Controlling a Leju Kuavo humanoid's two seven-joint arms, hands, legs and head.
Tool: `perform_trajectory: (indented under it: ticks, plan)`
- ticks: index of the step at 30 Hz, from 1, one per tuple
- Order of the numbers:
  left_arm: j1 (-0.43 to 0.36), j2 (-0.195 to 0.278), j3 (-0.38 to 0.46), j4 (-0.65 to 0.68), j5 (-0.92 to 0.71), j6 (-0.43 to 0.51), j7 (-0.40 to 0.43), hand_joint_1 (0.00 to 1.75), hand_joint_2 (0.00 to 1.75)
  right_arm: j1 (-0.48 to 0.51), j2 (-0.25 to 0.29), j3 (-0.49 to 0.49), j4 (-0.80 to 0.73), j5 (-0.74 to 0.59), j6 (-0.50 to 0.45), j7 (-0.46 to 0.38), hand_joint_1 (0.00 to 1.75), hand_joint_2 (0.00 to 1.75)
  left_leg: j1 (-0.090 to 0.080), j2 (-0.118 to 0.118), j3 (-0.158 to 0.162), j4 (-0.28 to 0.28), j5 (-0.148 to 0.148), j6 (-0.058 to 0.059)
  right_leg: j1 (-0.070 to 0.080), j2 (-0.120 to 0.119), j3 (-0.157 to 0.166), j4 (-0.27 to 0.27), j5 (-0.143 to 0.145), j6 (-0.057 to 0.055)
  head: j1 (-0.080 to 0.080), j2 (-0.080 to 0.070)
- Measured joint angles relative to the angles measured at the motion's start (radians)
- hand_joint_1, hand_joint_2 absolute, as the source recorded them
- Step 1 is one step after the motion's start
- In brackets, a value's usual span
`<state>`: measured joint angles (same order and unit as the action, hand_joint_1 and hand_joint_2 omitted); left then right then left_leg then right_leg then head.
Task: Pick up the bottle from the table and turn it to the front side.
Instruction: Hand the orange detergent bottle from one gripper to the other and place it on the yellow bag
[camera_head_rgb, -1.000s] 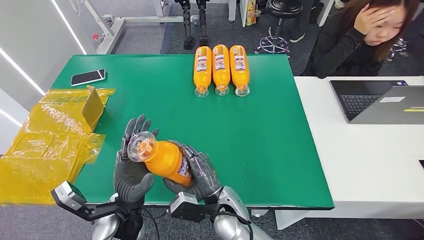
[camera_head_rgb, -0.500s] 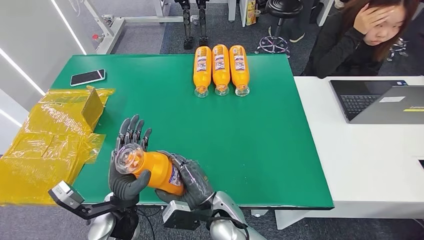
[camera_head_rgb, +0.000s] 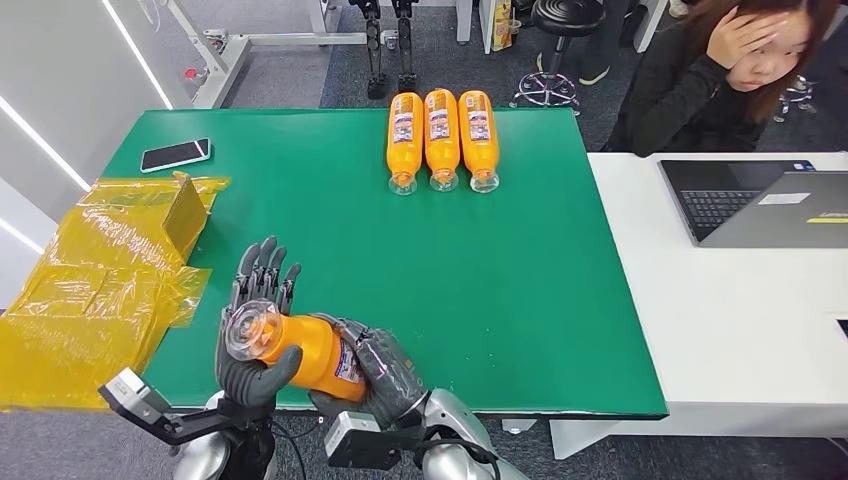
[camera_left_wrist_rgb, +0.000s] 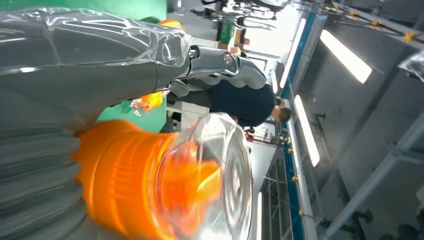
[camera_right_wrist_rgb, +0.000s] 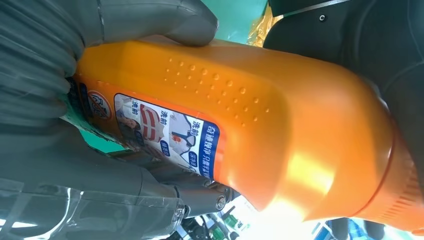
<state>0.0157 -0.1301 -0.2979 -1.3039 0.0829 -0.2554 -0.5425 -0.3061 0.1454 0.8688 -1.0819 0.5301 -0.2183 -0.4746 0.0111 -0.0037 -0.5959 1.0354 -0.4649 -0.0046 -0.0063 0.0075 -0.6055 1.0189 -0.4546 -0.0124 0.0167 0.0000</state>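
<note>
An orange bottle (camera_head_rgb: 305, 352) with a clear cap is held lying on its side above the near edge of the green table (camera_head_rgb: 500, 270). My left hand (camera_head_rgb: 252, 340) cups the cap end, its thumb under the neck and its fingers spread upward behind the cap. My right hand (camera_head_rgb: 378, 372) grips the bottle's body from below. The clear cap (camera_left_wrist_rgb: 215, 175) fills the left wrist view beside my left hand (camera_left_wrist_rgb: 75, 65). The right wrist view shows the bottle's blue and white label (camera_right_wrist_rgb: 165, 132), with my right hand (camera_right_wrist_rgb: 90, 165) wrapped around the orange bottle (camera_right_wrist_rgb: 280, 135).
Three more orange bottles (camera_head_rgb: 441, 135) lie side by side at the table's far edge. A phone (camera_head_rgb: 176, 154) lies far left. Yellow plastic wrap (camera_head_rgb: 100, 290) with a cardboard box (camera_head_rgb: 187, 213) covers the left side. A person (camera_head_rgb: 735, 70) sits by a laptop (camera_head_rgb: 760, 200) on the white table.
Both hands have drawn the bottle back toward me and slightly left. The left hand's fingers are still spread upright behind the cap.
</note>
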Motion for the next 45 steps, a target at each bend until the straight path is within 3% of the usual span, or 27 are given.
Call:
perform_trajectory:
  ticks: [17,23,27,31,32,45]
  plan:
    - [0.022,-0.001,0.0,-0.037,-0.023,0.009,0.0,1.73,1.75,0.007,-0.031,0.011,-0.028,-0.021,0.021,0.002,1.75,1.75,0.0,0.0,0.0,0.0,0.0,0.0,0.0,0.0,0.0,0.0,0.0,0.0,0.0,0.0]
    - [0.03,-0.001,0.0,-0.052,-0.024,0.011,0.004,1.64,1.75,0.012,-0.034,0.014,-0.037,-0.021,0.02,0.004,1.75,1.75,0.0,0.0,0.0,0.0,0.0,0.0,0.0,0.0,0.0,0.0,0.0,0.0,0.0,0.0]
    - [0.034,-0.001,0.0,-0.063,-0.024,0.013,0.006,1.73,1.75,0.015,-0.034,0.015,-0.047,-0.017,0.02,0.012,1.75,1.75,0.0,0.0,0.0,0.0,0.0,0.0,0.0,0.0,0.0,0.0,0.0,0.0,0.0,0.0]
    - [0.035,-0.001,0.001,-0.068,-0.024,0.014,0.006,1.75,1.75,0.017,-0.034,0.015,-0.05,-0.013,0.02,0.014,0.06,1.75,0.0,0.0,0.0,0.0,0.0,0.0,0.0,0.0,0.0,0.0,0.0,0.0,0.0,0.0]
    - [0.036,-0.001,0.002,-0.069,-0.023,0.014,0.007,1.75,1.75,0.018,-0.034,0.015,-0.051,-0.013,0.02,0.013,0.0,1.75,0.0,0.0,0.0,0.0,0.0,0.0,0.0,0.0,0.0,0.0,0.0,0.0,0.0,0.0]
    - [0.032,-0.001,0.01,-0.071,-0.017,0.023,0.008,1.75,1.75,0.026,-0.031,0.015,-0.057,-0.025,-0.002,0.011,0.0,1.75,0.0,0.0,0.0,0.0,0.0,0.0,0.0,0.0,0.0,0.0,0.0,0.0,0.0,0.0]
